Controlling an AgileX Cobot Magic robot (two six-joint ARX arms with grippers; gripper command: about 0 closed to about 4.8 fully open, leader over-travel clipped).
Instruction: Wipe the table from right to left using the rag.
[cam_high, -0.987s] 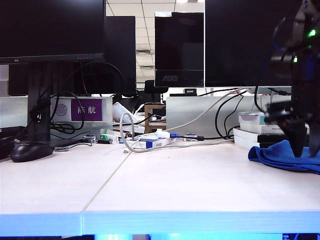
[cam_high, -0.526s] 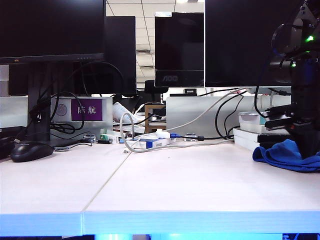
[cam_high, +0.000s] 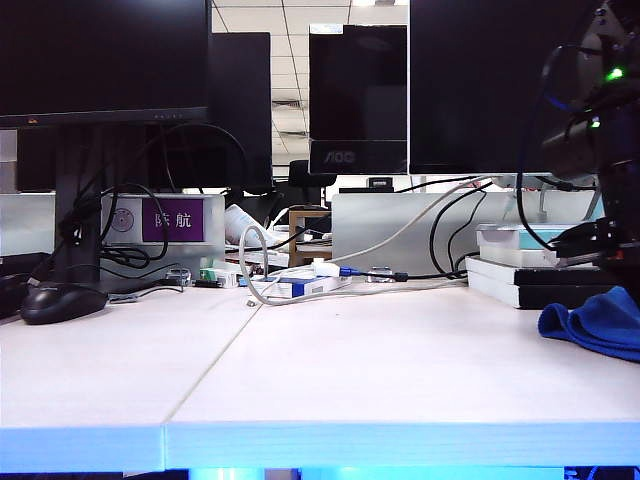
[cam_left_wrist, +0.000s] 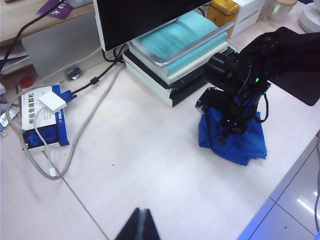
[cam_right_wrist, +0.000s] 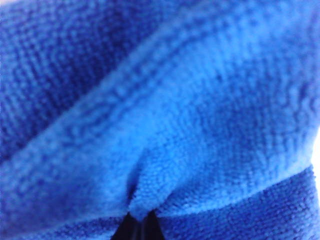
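The bright-blue rag (cam_high: 596, 328) lies bunched at the far right of the white table (cam_high: 350, 370), just in front of a stack of books. My right gripper (cam_right_wrist: 139, 220) comes down onto it from above, shut, with a fold of the rag (cam_right_wrist: 175, 125) pinched between its dark fingertips. Blue cloth fills the right wrist view. In the left wrist view the black right arm (cam_left_wrist: 240, 85) stands over the rag (cam_left_wrist: 239, 142). My left gripper (cam_left_wrist: 141, 216) hangs shut and empty above bare table (cam_left_wrist: 150, 165), well to the left of the rag.
A stack of books under a monitor foot (cam_left_wrist: 180, 50) stands right behind the rag. A white cable and a blue-and-white box (cam_left_wrist: 42, 125) lie at the back middle. A black mouse (cam_high: 62, 302) sits at the far left. The panel seam (cam_high: 215, 365) runs toward the front edge.
The right gripper's jaws, open over the rag a second ago, have shut on it. The rag has bunched up and shifted toward the right edge of the exterior view.
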